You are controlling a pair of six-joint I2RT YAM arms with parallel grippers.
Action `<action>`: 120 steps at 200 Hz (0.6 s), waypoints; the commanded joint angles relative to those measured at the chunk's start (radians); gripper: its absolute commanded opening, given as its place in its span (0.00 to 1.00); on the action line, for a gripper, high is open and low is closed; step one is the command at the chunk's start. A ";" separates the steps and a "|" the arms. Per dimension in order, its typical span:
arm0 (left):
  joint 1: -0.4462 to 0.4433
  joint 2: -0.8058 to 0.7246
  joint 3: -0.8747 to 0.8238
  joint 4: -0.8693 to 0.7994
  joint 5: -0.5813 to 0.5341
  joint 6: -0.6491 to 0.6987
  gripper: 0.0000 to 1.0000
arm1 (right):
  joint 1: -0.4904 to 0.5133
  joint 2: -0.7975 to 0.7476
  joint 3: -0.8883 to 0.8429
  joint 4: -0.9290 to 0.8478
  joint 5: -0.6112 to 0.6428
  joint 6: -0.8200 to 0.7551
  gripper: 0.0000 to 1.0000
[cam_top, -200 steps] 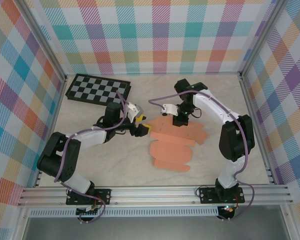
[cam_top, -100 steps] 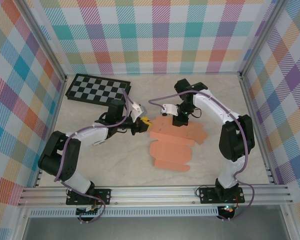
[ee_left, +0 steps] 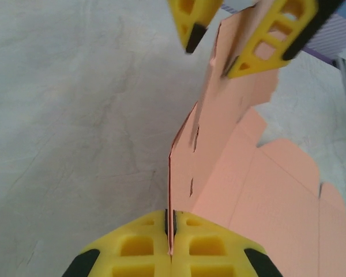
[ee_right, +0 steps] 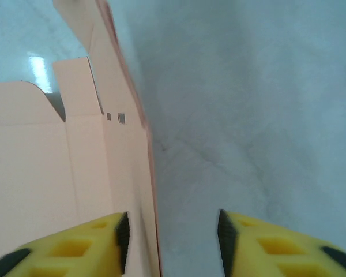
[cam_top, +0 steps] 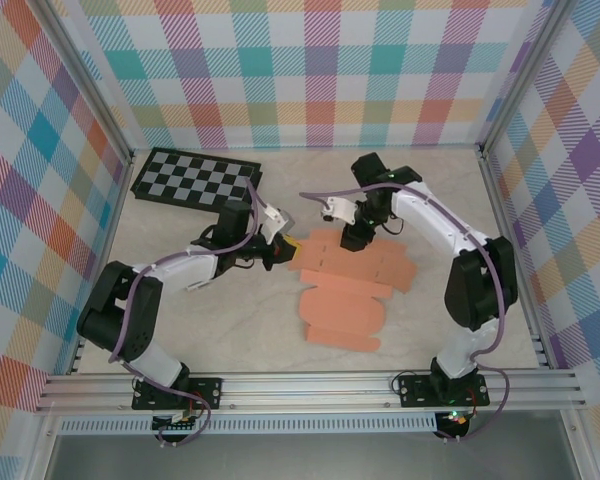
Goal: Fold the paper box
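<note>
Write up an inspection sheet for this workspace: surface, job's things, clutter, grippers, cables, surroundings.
Surface: pale marbled tabletop, no spills seen.
Job's things: paper box, salmon-orange die-cut sheet, mostly flat, one far-left flap raised upright.
Clutter: checkerboard lying flat at the far left, apart from the sheet.
Grippers: left gripper shut on the raised flap's edge; right gripper open, jaws straddling that flap.
Cables: purple cables routed along both arms, one loop standing off the right wrist.
Surroundings: plaid walls on three sides; metal rail along the near edge.
</note>
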 commanded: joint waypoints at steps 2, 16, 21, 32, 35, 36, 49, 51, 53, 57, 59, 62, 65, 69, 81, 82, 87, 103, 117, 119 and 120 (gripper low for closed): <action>-0.015 -0.062 -0.047 0.112 -0.163 -0.248 0.00 | 0.002 -0.103 -0.051 0.177 0.080 0.213 0.54; -0.015 -0.064 -0.056 0.115 -0.208 -0.355 0.00 | 0.001 -0.161 -0.098 0.274 0.189 0.356 0.57; -0.015 -0.059 -0.054 0.115 -0.216 -0.391 0.00 | 0.001 -0.186 -0.117 0.305 0.220 0.407 0.57; -0.014 -0.047 -0.053 0.115 -0.224 -0.469 0.00 | 0.001 -0.242 -0.168 0.361 0.231 0.486 0.60; -0.015 -0.044 -0.053 0.118 -0.227 -0.489 0.00 | 0.001 -0.259 -0.184 0.377 0.230 0.504 0.60; -0.015 -0.043 -0.053 0.119 -0.227 -0.495 0.00 | 0.002 -0.263 -0.189 0.380 0.229 0.512 0.60; -0.015 -0.034 -0.051 0.128 -0.221 -0.567 0.00 | 0.004 -0.330 -0.262 0.444 0.171 0.552 0.63; -0.015 -0.032 -0.050 0.129 -0.219 -0.578 0.00 | 0.005 -0.339 -0.274 0.451 0.165 0.554 0.63; -0.015 -0.033 -0.048 0.126 -0.218 -0.586 0.00 | 0.005 -0.347 -0.283 0.457 0.162 0.558 0.64; -0.015 -0.031 -0.042 0.116 -0.215 -0.603 0.00 | 0.007 -0.359 -0.300 0.465 0.156 0.564 0.63; -0.015 -0.031 -0.038 0.111 -0.215 -0.613 0.00 | 0.008 -0.363 -0.306 0.465 0.150 0.567 0.63; -0.015 -0.031 -0.031 0.101 -0.211 -0.624 0.00 | 0.009 -0.366 -0.315 0.464 0.132 0.567 0.63; -0.014 -0.030 -0.024 0.089 -0.205 -0.631 0.00 | 0.011 -0.369 -0.322 0.463 0.111 0.564 0.63; -0.015 -0.029 -0.012 0.072 -0.195 -0.639 0.00 | 0.017 -0.369 -0.334 0.460 0.075 0.554 0.62; -0.015 -0.029 0.029 0.004 -0.172 -0.654 0.00 | 0.060 -0.363 -0.374 0.463 0.007 0.517 0.62; -0.015 -0.029 0.031 0.001 -0.170 -0.654 0.00 | 0.064 -0.362 -0.377 0.463 0.004 0.514 0.62; -0.015 -0.031 0.043 -0.018 -0.160 -0.655 0.00 | 0.090 -0.353 -0.388 0.462 -0.007 0.500 0.62; -0.015 -0.047 0.053 -0.038 -0.149 -0.653 0.00 | 0.165 -0.303 -0.396 0.446 0.035 0.489 0.63; -0.015 -0.057 0.052 -0.055 -0.160 -0.646 0.01 | 0.196 -0.248 -0.389 0.440 0.092 0.521 0.64; -0.015 -0.057 0.053 -0.057 -0.160 -0.644 0.01 | 0.198 -0.240 -0.389 0.440 0.096 0.528 0.64; -0.015 -0.057 0.053 -0.059 -0.161 -0.643 0.01 | 0.199 -0.237 -0.389 0.441 0.097 0.530 0.64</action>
